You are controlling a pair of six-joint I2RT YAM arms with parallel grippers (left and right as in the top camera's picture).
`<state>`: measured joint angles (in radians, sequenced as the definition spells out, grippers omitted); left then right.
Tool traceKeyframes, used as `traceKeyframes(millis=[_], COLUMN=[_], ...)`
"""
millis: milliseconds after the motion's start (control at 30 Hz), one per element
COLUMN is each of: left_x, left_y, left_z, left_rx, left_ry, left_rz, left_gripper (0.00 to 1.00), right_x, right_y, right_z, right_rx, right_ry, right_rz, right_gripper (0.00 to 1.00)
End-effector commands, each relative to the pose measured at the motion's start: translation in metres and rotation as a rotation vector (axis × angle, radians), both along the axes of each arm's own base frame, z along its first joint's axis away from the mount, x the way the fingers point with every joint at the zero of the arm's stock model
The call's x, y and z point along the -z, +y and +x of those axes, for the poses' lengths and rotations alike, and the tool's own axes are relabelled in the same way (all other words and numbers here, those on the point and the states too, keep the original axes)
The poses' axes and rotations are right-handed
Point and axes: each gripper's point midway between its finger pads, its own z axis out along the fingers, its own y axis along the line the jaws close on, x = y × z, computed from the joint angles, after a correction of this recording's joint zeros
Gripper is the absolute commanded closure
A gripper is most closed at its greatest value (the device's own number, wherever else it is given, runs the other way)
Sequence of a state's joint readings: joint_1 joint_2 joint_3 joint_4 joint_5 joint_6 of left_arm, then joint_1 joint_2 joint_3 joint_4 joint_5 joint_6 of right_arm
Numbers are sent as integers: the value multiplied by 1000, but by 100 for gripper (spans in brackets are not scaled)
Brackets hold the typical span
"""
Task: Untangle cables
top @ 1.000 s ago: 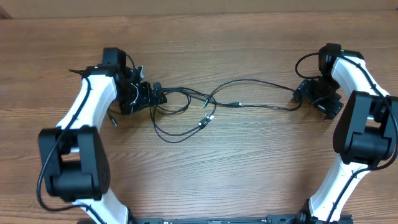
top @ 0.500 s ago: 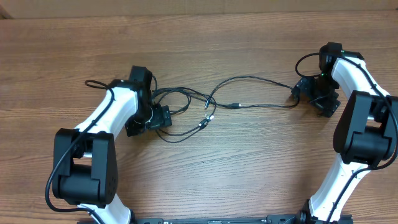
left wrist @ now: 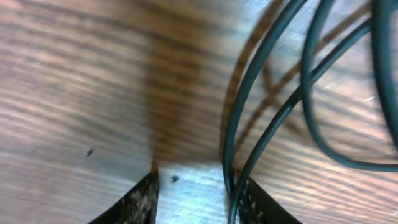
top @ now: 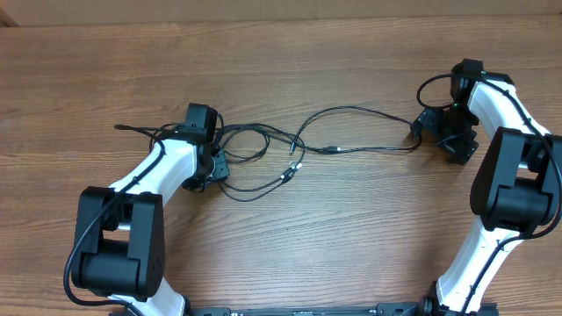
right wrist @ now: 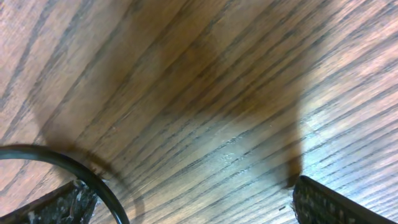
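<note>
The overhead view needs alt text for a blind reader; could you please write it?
Thin black cables lie loosely tangled across the middle of a wooden table. The left tool sits at the tangle's left loops, and the right tool, open, sits at the cables' right end.

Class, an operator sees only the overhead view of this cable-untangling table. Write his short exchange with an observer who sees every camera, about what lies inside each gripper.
Operator: From above I can't see inside the left gripper. Anything there?
Observer: The left wrist view shows two strands of the cables close beside the inner edge of one finger; otherwise bare table.
Operator: And the right gripper?
Observer: Its wrist view shows it wide open, one cable curving close past one finger, the rest of the gap bare.
</note>
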<state>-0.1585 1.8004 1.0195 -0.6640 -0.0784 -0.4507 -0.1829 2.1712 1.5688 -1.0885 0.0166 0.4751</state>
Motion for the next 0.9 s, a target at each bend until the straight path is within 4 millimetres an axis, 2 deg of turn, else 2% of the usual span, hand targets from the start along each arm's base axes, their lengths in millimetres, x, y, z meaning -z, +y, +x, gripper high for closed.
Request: traceKeyframes(millis=[0, 133, 267, 467, 533, 633, 867], left_x=[14, 5, 3, 6, 11, 21, 28], left_y=[48, 77, 94, 109, 106, 90, 33], left_z=[-34, -33, -34, -42, -43, -42, -25], left_rx=[-25, -50, -112, -244, -260, -223, -42], left_ry=[109, 97, 90, 95, 100, 119, 87], left_rz=[265, 406, 444, 417, 364, 236, -89], left_gripper=[57, 55, 52, 50, 47, 43, 43], right_x=[58, 58, 58, 56, 56, 56, 57], right_y=[5, 6, 16, 49, 57, 72, 107], right_z=[-42, -42, -41, -35, -33, -31, -28], right_rx=[-12, -10, -6, -99, -135, -199, -345], right_ry=[199, 198, 189, 153, 145, 133, 120], right_rz=[-14, -4, 51, 203, 225, 246, 243], right_gripper=[0, 0, 0, 0, 0, 0, 0])
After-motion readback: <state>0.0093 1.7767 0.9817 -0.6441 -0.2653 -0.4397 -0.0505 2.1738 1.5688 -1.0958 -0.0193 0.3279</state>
